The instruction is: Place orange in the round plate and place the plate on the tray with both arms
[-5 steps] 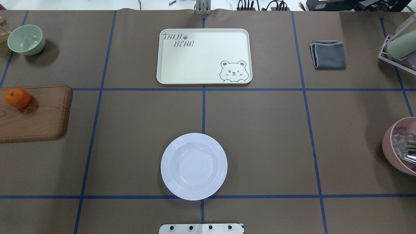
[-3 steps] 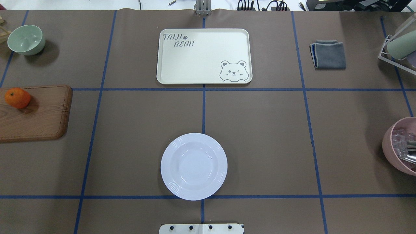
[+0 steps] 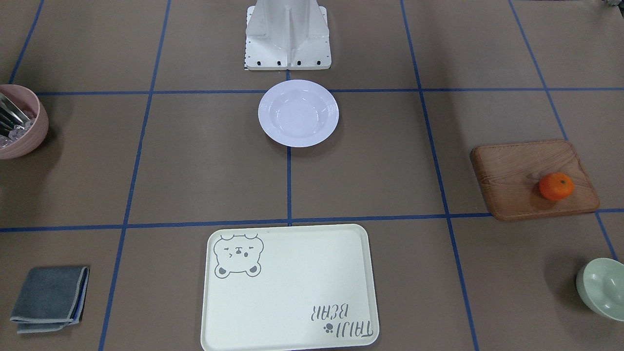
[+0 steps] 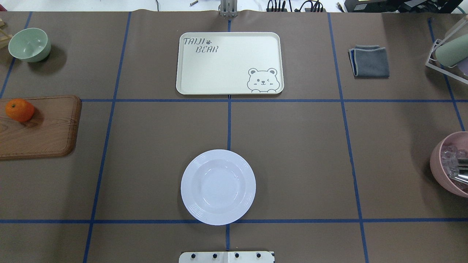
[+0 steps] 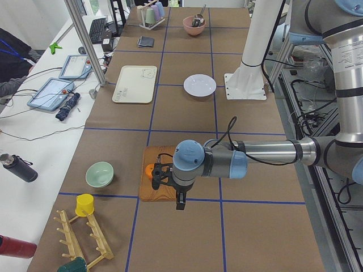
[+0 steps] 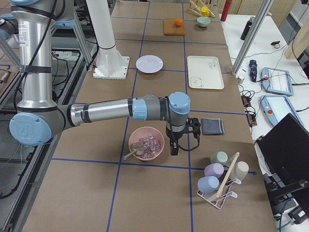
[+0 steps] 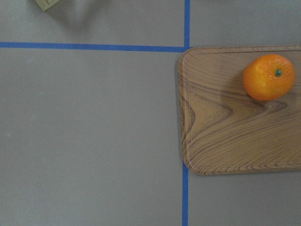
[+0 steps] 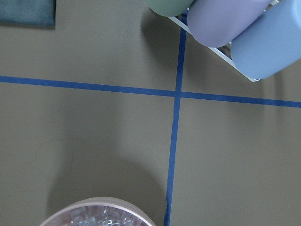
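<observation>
Round plate (image 4: 218, 187): on the table's middle line, just beyond the robot's base (image 4: 226, 256).
Tray (image 4: 226, 65): on the same middle line, on the far side of the table, well apart from the plate.
Wooden board (image 4: 47, 135): at the table's left edge, between the plate's row and the tray's row.
Orange (image 4: 19, 110): on the board, near the middle of its far side.
Small bowl (image 4: 29, 44): beyond the board, at the far left, apart from it.
Folded cloth (image 4: 370, 61): right of the tray, well apart from it.
Cup rack (image 6: 226, 175): right of the cloth, at the table's right edge, with cups on it.
Bowl of cubes (image 4: 437, 164): at the right edge, nearer the robot than the rack, opposite the board.
</observation>
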